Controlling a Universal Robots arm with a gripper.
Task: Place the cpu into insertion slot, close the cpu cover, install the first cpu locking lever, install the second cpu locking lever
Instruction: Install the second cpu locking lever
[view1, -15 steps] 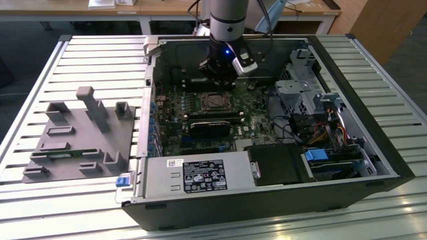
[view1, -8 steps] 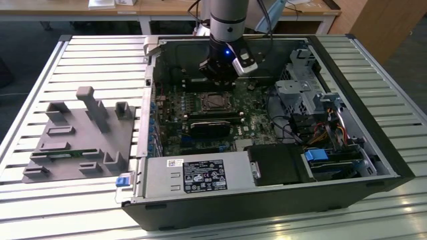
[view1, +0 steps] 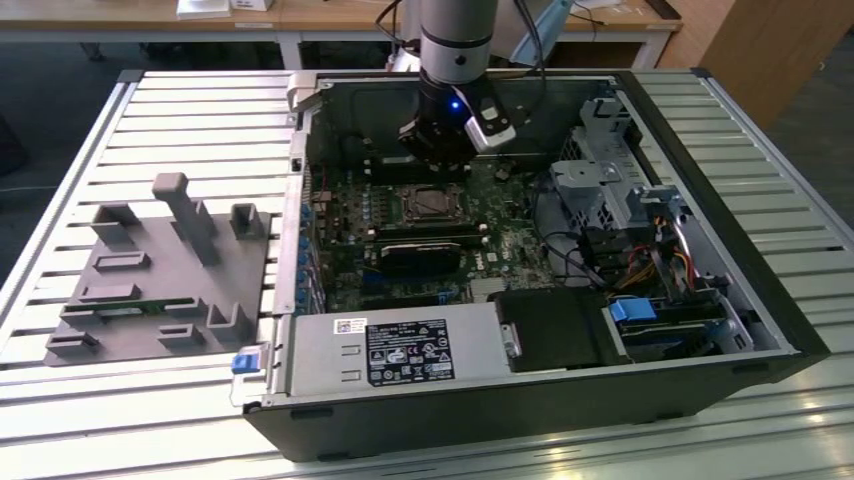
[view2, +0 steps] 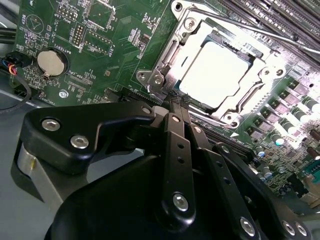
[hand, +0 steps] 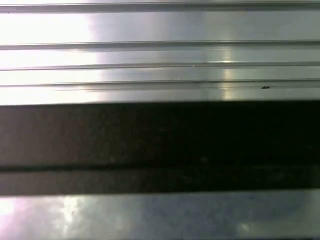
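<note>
second wrist view: 1 cpu (view2: 216, 73) seated

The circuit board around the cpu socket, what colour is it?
Green, clearest in the second wrist view: circuit board.

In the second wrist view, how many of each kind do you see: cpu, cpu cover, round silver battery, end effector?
cpu: 1
cpu cover: 1
round silver battery: 1
end effector: 1
Total: 4
</note>
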